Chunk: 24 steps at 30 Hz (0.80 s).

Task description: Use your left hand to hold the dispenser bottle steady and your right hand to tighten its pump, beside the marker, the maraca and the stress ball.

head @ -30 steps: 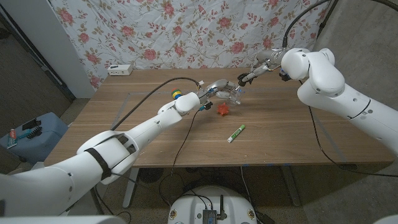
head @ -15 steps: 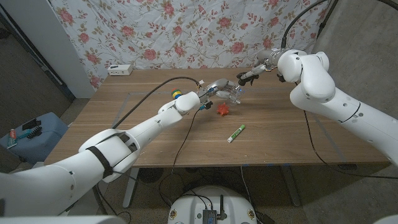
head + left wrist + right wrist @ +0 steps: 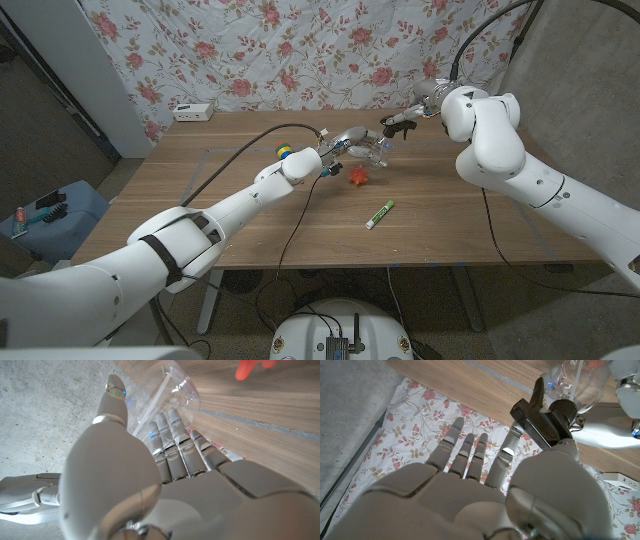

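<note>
The clear dispenser bottle [image 3: 364,149] lies tilted just above the table's far middle, gripped by my left hand [image 3: 338,149]. In the left wrist view my left hand [image 3: 150,475] wraps its fingers around the clear bottle [image 3: 167,387]. The black pump [image 3: 387,127] points toward my right hand [image 3: 407,118]. In the right wrist view the pump [image 3: 537,415] sits between the thumb and a finger of my right hand [image 3: 470,485], whose other fingers are spread. The red spiky stress ball [image 3: 359,178], the green-and-white marker [image 3: 379,214] and the colourful maraca [image 3: 285,153] lie on the table nearby.
A white power strip [image 3: 193,112] sits at the table's far left edge, against a floral cloth [image 3: 300,50]. A black cable [image 3: 240,150] runs along my left arm. The stress ball [image 3: 250,367] lies close beside the bottle.
My right forearm and elbow have swung in toward the table's middle while the right hand stays at the pump. The left hand and the bottle have not moved.
</note>
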{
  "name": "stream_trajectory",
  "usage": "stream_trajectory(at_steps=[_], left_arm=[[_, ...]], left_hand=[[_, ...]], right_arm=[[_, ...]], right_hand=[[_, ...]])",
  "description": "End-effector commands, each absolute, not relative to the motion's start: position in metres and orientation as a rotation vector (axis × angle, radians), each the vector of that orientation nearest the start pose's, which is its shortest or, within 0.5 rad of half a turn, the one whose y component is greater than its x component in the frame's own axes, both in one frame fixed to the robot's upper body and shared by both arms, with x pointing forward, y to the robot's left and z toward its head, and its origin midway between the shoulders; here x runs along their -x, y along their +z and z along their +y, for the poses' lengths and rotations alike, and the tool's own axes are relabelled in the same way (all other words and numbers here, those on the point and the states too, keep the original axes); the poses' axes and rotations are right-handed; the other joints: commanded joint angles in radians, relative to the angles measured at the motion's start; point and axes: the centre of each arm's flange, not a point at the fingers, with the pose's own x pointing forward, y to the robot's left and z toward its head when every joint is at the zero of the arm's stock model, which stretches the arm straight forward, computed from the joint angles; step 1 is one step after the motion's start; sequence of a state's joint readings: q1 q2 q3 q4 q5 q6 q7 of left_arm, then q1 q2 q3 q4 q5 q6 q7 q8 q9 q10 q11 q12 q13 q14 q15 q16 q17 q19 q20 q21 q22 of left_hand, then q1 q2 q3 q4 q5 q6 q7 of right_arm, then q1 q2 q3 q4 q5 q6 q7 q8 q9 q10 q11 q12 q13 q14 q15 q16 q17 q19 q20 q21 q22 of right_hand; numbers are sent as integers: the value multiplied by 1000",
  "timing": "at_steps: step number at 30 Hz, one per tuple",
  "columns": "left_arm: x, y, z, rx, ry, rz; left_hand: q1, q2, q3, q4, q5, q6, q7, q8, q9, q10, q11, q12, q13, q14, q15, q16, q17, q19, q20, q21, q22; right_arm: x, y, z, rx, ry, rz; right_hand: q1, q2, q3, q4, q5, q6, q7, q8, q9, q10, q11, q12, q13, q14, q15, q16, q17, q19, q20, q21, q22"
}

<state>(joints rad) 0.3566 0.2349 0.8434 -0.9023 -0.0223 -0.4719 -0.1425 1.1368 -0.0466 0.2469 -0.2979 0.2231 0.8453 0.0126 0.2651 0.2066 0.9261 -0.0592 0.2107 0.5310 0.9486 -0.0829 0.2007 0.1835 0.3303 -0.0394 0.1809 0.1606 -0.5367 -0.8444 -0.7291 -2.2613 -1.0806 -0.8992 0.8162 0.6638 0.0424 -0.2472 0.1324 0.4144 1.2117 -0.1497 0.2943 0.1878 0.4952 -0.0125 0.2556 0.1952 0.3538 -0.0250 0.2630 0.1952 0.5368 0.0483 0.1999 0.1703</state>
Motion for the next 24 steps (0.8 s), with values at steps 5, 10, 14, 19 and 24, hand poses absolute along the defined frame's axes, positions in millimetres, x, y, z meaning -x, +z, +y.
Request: stream_trajectory(at_steps=[5, 10, 14, 19, 24], left_arm=[[-670, 39, 31, -773, -641, -800], [-673, 39, 31, -770, -643, -799], [-675, 40, 31, -769, -643, -800], [-676, 42, 32, -769, -641, -802], [-677, 43, 31, -771, -639, -801]], left_hand=[[-14, 121, 144, 140, 4, 219, -59, 5, 6, 75, -69, 5, 1, 66, -119, 9, 4, 0, -75, 0, 2], [-14, 122, 144, 140, 5, 219, -59, 5, 6, 77, -69, 6, 1, 66, -118, 8, 4, 0, -75, 0, 2], [-14, 123, 144, 140, 5, 219, -58, 4, 6, 76, -70, 6, 1, 67, -119, 9, 4, 1, -74, 0, 2], [-14, 123, 145, 140, 5, 219, -59, 4, 6, 76, -69, 6, 2, 65, -120, 8, 4, 0, -74, 0, 2], [-13, 123, 144, 140, 5, 219, -61, 4, 6, 75, -70, 5, 1, 66, -118, 9, 5, 0, -74, 0, 2]], right_arm=[[-489, 136, -185, 1611, -334, -280], [-489, 136, -184, 1613, -357, -285], [-489, 137, -184, 1614, -379, -292], [-491, 138, -183, 1618, -392, -298], [-493, 138, -182, 1621, -407, -299]], right_hand=[[8, 15, -16, 0, 10, 63, 7, 18, 0, 48, -4, 6, -2, 39, 0, 5, -1, 28, -7, 7, 3], [12, 21, -20, 1, 12, 96, 8, 24, -1, 69, -13, 6, -2, 53, -5, 4, -2, 33, -10, 6, 3], [16, 26, -25, 1, 13, 127, 14, 31, -1, 90, -10, 7, -2, 68, -9, 4, -2, 42, -12, 8, 4], [21, 30, -30, 1, 14, 165, 21, 41, -2, 117, -14, 9, -3, 91, -17, 6, -2, 52, -14, 9, 4], [35, 33, -31, -5, 16, 185, 20, 49, -2, 127, -22, 5, -3, 93, -24, 0, -3, 52, -17, 7, 4]])
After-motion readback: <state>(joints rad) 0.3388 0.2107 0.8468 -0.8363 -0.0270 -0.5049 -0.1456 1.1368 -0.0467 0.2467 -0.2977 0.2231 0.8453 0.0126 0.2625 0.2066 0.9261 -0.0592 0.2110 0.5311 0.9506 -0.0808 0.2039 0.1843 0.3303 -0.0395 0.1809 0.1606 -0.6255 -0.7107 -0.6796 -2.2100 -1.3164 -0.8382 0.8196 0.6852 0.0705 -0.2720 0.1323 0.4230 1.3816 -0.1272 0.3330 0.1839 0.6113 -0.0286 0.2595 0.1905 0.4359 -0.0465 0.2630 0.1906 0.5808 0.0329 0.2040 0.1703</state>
